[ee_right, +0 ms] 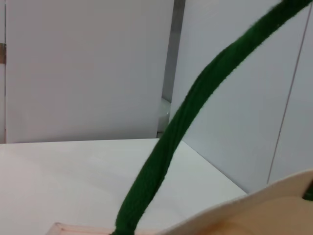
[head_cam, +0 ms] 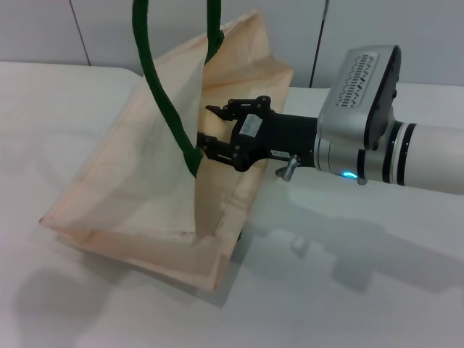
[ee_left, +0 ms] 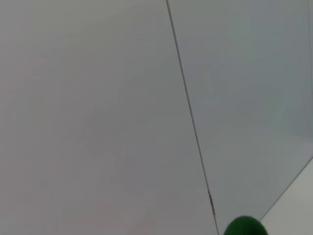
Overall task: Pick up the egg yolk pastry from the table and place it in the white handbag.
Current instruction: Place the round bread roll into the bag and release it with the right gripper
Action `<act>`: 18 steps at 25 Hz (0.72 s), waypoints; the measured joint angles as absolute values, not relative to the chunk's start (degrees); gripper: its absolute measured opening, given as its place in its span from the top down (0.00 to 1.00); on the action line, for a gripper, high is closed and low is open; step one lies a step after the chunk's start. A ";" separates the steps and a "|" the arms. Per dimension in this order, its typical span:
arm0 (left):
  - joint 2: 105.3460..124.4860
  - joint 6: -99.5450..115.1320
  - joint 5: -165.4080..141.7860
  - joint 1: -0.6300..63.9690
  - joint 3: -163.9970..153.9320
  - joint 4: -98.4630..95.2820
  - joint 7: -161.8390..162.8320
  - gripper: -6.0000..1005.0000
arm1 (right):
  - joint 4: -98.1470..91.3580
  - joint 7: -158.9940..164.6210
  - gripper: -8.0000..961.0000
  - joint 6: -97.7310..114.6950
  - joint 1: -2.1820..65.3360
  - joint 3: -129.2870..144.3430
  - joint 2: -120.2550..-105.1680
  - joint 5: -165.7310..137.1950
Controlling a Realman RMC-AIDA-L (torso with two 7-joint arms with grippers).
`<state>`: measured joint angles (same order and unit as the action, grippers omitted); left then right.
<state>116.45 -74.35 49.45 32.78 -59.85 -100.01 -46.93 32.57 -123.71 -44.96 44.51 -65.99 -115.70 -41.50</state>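
Head view shows the right gripper (head_cam: 212, 127) still closed on something at the white handbag (head_cam: 138, 188) mouth; the egg yolk pastry isn't visible, presumably still in its grip, so release it inside, then withdraw clear of the green handle (head_cam: 163, 94).

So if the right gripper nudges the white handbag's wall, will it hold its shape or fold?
Probably fold. The white handbag looks like thin translucent fabric, sagging with creases, so a push from the right gripper at its mouth would likely dent it. It seems to hang from the green handles, so it may also swing.
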 joint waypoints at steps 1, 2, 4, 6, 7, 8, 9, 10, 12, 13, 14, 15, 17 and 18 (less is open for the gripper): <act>116.45 -74.35 49.45 32.78 -59.85 -100.01 -46.93 0.87 | 32.57 -123.67 0.51 -44.84 44.51 -65.99 -115.70 -41.48; 116.46 -74.35 49.45 32.78 -59.85 -100.01 -46.93 0.87 | 32.56 -123.61 0.51 -44.74 44.52 -66.10 -115.70 -41.48; 116.46 -74.35 49.44 32.78 -59.85 -100.02 -46.93 0.87 | 32.52 -123.51 0.51 -44.70 44.53 -66.45 -115.68 -41.48; 116.46 -74.35 49.45 32.78 -59.85 -100.01 -46.93 0.87 | 32.44 -123.44 0.50 -44.68 44.55 -66.70 -115.67 -41.48; 116.45 -74.35 49.45 32.78 -59.85 -100.01 -46.93 0.87 | 32.38 -123.39 0.49 -44.68 44.55 -66.70 -115.67 -41.48; 116.46 -74.35 49.45 32.78 -59.85 -100.01 -46.92 0.87 | 32.31 -123.29 0.48 -44.67 44.57 -66.71 -115.66 -41.48; 116.45 -74.35 49.45 32.78 -59.85 -100.01 -46.90 0.87 | 32.22 -123.16 0.47 -44.67 44.61 -66.71 -115.66 -41.48; 116.46 -74.35 49.45 32.78 -59.85 -100.01 -46.86 0.87 | 32.13 -123.01 0.46 -44.66 44.67 -66.71 -115.66 -41.48; 116.46 -74.35 49.46 32.78 -59.85 -100.04 -46.74 0.87 | 31.95 -122.73 0.43 -44.65 44.94 -66.71 -115.66 -41.48; 116.45 -74.35 49.46 32.78 -59.85 -100.06 -46.67 0.87 | 31.92 -122.53 0.42 -44.65 45.07 -66.71 -115.66 -41.48; 116.45 -74.35 49.47 32.78 -59.85 -100.08 -46.61 0.87 | 31.90 -122.32 0.41 -44.65 45.21 -66.71 -115.66 -41.49; 116.45 -74.35 49.48 32.78 -59.85 -100.09 -46.58 0.87 | 31.90 -122.23 0.40 -44.65 45.29 -66.71 -115.66 -41.54; 116.46 -74.36 49.48 32.83 -59.85 -100.09 -46.57 0.87 | 31.90 -122.08 0.37 -44.76 45.50 -66.64 -115.66 -41.75; 116.45 -74.36 49.48 32.86 -59.85 -100.10 -46.56 0.87 | 31.90 -122.07 0.34 -44.78 45.62 -66.54 -115.66 -41.83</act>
<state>116.45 -74.36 49.48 32.86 -59.85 -100.10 -46.56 31.90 -122.07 -44.78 45.62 -66.54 -115.66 -41.83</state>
